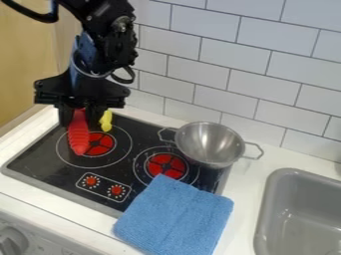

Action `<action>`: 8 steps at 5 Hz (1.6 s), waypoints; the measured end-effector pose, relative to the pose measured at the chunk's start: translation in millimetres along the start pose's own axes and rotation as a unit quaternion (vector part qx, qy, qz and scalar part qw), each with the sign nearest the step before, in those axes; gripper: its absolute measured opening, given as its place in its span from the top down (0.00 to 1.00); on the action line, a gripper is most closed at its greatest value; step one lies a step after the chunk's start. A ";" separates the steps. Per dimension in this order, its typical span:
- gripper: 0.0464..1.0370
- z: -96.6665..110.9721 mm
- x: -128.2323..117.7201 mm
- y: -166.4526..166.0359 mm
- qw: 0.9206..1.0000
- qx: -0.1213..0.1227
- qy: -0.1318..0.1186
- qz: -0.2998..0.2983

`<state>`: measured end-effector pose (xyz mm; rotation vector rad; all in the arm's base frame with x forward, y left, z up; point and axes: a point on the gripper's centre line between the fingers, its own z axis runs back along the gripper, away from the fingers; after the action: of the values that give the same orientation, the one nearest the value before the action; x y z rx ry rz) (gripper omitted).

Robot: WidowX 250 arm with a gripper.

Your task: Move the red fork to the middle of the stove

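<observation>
My gripper (pixel 79 115) is over the left rear part of the black stove (pixel 37 158), shut on the red fork (pixel 79 137). The fork hangs down between the two fingers, its ribbed red length pointing toward the front and its lower tip over the left burner's red centre. Its upper end is hidden by the gripper. I cannot tell whether the lower tip touches the stove top.
Behind the gripper's right side is a small yellow object (pixel 106 121). A metal colander (pixel 210 143) stands at the stove's right rear. A blue cloth (pixel 174 216) overlaps the stove's front right corner. The grey sink (pixel 274 191) is at the right, the tiled wall behind.
</observation>
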<state>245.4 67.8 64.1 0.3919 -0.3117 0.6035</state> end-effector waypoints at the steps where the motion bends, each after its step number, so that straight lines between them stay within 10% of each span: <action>1: 0.70 2.4 15.9 -25.7 0.997 -0.031 -0.024 -0.059; 4: 0.70 -17.7 29.6 -76.9 0.976 -0.068 -0.016 -0.206; 8: 0.70 -43.8 17.1 -105.4 0.961 -0.093 0.012 -0.260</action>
<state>329.6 16.0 4.4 0.2688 -0.2270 0.0607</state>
